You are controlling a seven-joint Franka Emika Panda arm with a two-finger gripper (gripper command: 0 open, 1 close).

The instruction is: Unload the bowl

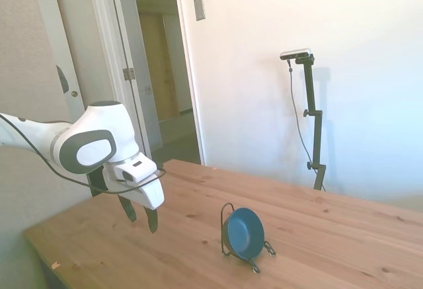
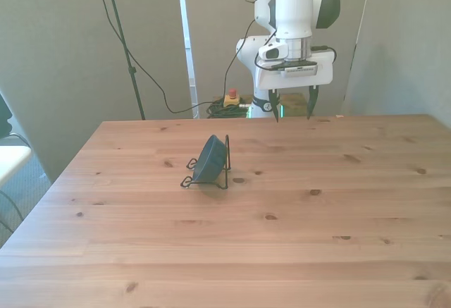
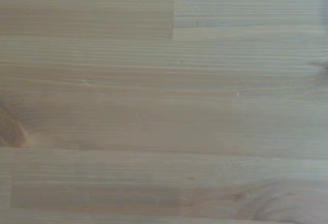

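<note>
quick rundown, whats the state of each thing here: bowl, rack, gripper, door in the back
bowl: standing on edge in the wire rack, not yet unloaded
wire rack: upright on the table, holding the bowl
gripper: open, empty, above the table's far edge, apart from the bowl
table: bare wood except for the rack and bowl
doorway: open to a hallway in the side view

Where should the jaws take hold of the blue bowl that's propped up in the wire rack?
Probably the top of the rim, from above. The bowl stands on edge, leaning against the wire rack's upright loop, so its upper rim is exposed while the wires cradle its bottom edge. The open gripper hangs well off toward the front view's right and would need to straddle the thin wall.
</note>
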